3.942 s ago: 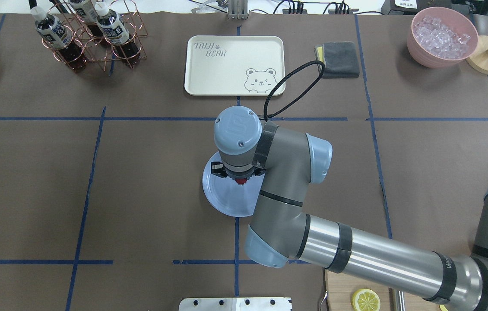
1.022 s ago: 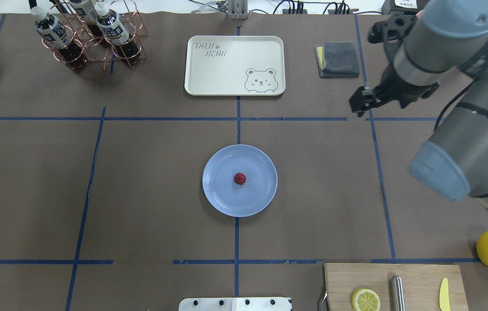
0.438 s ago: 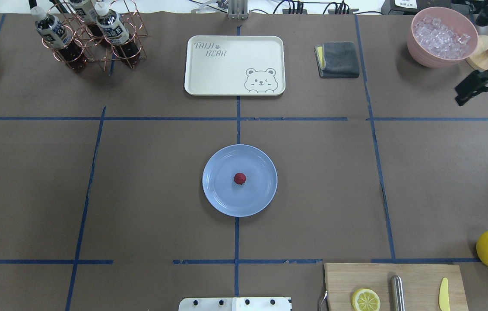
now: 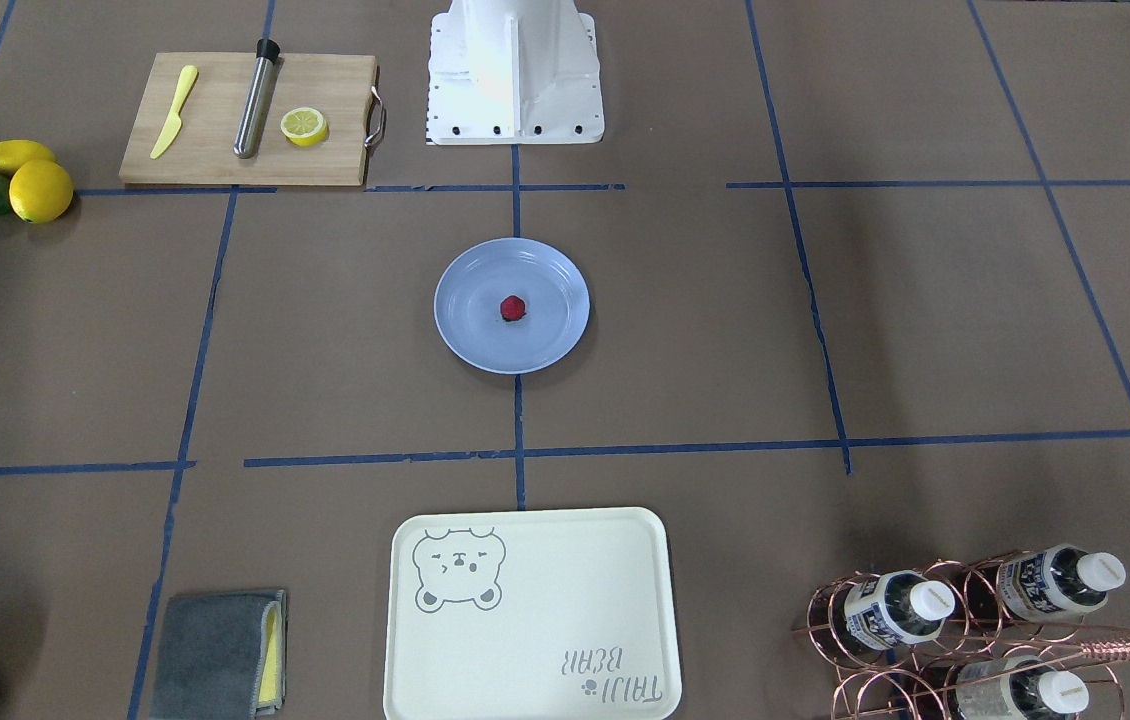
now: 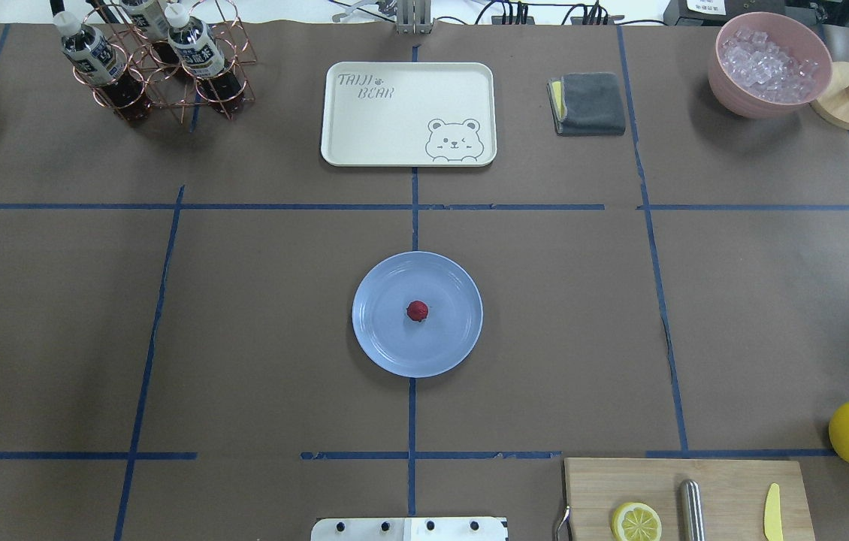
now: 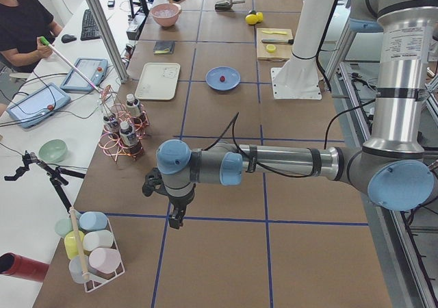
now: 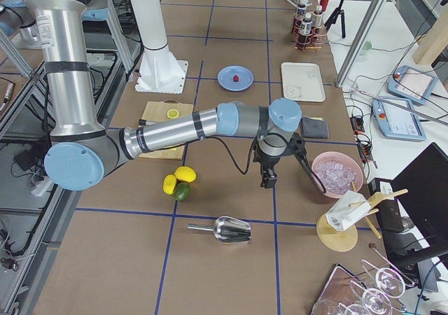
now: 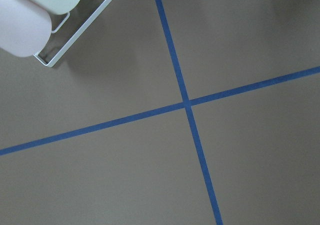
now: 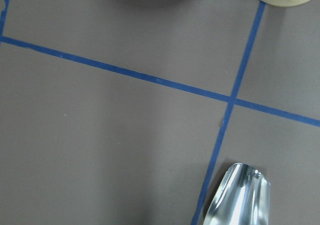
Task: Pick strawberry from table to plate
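Red strawberry (image 5: pixel 417 310) – light-blue plate (image 5: pixel 387 346) – brown, blue-gridded table (image 5: pixel 244 300).

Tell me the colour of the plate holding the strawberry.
Light blue, plain; the plate shows best in the overhead exterior view.

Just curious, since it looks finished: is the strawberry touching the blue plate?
Touching. The overhead view shows the strawberry resting on the plate near its middle, nothing holding it.

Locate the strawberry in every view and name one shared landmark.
Front-facing: strawberry just above centre.
Overhead: strawberry just below centre.
Exterior left: strawberry upper middle.
Exterior right: strawberry upper middle.
Left wrist: absent.
Right wrist: absent.
Landmark: blue plate under it.
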You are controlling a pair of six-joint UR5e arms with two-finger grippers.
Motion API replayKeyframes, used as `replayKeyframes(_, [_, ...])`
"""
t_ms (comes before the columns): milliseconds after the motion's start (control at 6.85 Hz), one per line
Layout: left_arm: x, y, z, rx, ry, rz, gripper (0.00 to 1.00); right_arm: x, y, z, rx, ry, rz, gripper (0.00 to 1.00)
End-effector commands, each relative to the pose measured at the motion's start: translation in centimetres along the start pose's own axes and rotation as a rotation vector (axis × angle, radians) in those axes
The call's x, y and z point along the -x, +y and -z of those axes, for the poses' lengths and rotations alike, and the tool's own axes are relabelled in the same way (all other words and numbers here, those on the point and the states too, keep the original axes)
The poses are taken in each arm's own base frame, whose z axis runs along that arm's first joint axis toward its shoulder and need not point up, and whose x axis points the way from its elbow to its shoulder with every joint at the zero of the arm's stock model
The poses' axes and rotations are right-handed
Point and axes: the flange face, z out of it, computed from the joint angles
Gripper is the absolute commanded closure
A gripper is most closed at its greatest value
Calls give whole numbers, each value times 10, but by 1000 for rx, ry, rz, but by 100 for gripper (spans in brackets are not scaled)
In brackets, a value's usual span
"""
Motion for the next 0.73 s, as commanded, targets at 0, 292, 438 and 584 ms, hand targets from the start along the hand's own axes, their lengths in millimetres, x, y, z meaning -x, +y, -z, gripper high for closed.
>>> replayKeyframes(0, [6,16,-8,11,22,16,0,-69,30,-24,-25,9,-19,0])
replayKeyframes(292, [8,23,-14,20,24,24,0,-81,41,-33,8,53,-51,0])
replayKeyframes(438, [8,24,-13,19,23,23,0,-78,46,-32,2,59,-137,0])
replayKeyframes(584, [7,22,-12,17,21,19,0,-80,53,-36,-24,66,-175,0])
